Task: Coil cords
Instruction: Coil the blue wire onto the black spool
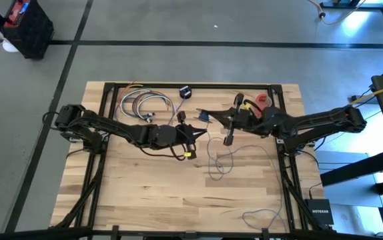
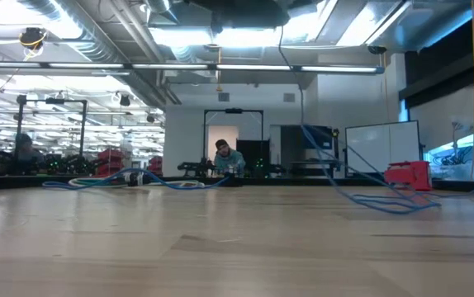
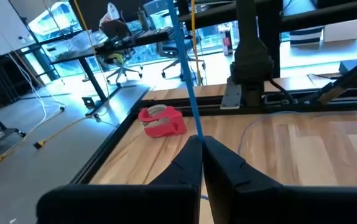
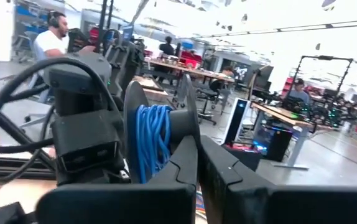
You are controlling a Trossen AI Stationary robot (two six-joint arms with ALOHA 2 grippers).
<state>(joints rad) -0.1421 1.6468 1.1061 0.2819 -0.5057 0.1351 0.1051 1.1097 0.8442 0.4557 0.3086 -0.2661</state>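
A thin bluish cord lies in loose loops on the wood at mid-table. In the low view one strand climbs off the table. My left gripper hovers over the table's middle, shut on this cord. My right gripper is just beyond it toward the far edge, raised and shut. Several turns of blue cord are bunched at its fingertips, between dark disc-like pieces. A small black puck rests on the table near the far edge. My left gripper pinches a single strand of the cord between its two fingertips. The fingers point nearly level toward the table's right side. From the pinch the strand runs straight and taut, up and away. My right gripper is shut where a dark flat piece stands up from between its fingertips, with the wound blue turns beside it. The fingers hide the contact, so I cannot tell which part they hold. The bundle is lifted clear of the table.
A bundle of mixed-colour cords lies at the far left of the table. A red tape roll sits at the far right. Part of the thin bluish cord lies near the front right corner. A black frame borders the work area.
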